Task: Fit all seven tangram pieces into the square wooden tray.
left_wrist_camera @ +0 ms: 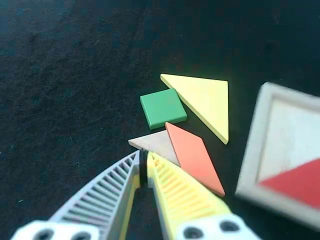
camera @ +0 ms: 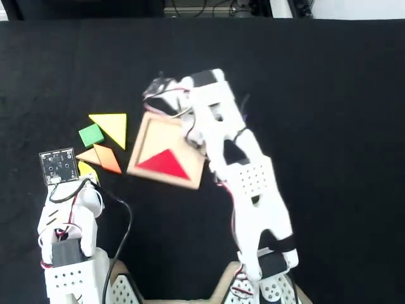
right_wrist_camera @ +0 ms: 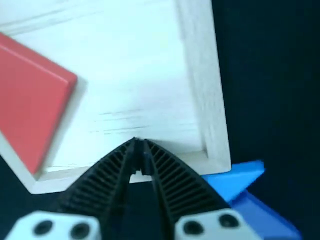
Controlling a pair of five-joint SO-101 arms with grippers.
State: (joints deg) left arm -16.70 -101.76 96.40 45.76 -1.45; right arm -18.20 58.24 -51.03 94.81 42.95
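The square wooden tray [camera: 144, 130] lies mid-table with a red triangle [camera: 163, 163] inside it. To its left lie a yellow triangle [camera: 112, 126], a green square [camera: 91, 135], an orange parallelogram [camera: 107, 158] and a pale wooden triangle [left_wrist_camera: 152, 143]. My left gripper [left_wrist_camera: 145, 156] is shut, its tips at the pale triangle's edge. My right gripper [right_wrist_camera: 137, 143] is shut, with its tips over the tray floor just inside the rim [right_wrist_camera: 197, 75], a little apart from the red triangle [right_wrist_camera: 30, 115]. Blue pieces [right_wrist_camera: 235, 180] lie outside that tray corner.
The right arm [camera: 215, 120] stretches over the tray's right side and hides that corner in the high view. Black cloth covers the table all around, with open room at the left, the far side and the right.
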